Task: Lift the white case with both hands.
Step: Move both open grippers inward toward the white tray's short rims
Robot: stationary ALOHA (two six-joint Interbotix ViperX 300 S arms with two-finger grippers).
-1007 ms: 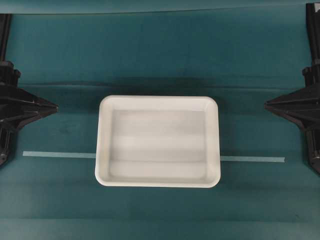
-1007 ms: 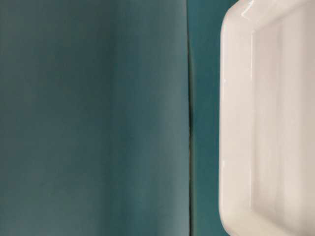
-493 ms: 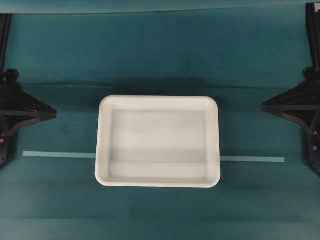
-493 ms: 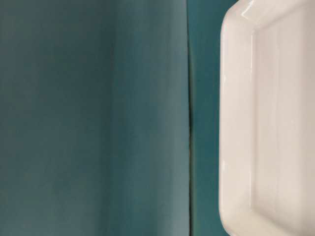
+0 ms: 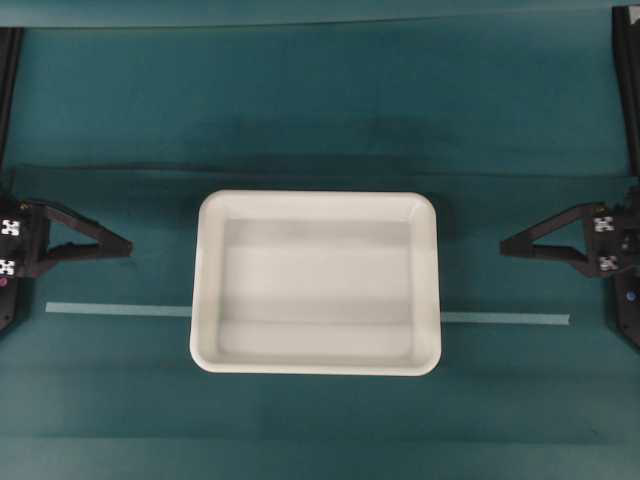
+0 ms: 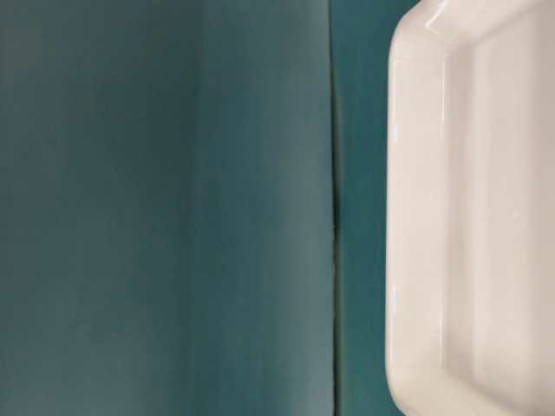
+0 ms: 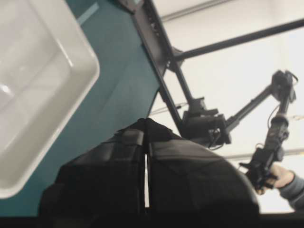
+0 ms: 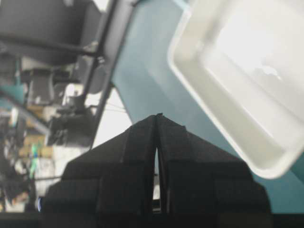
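Teal table (image 5: 320, 100) carrying one white case (image 5: 315, 283), sitting flat near the middle, long sides running left to right. Pale tape strip (image 5: 118, 310) lying across the cloth, showing either side of the case and passing under it. A fold line in the cloth running behind the case

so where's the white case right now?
Overhead view: the white case sits flat mid-table on the teal cloth, across the pale tape line, between the left gripper and right gripper, touching neither.
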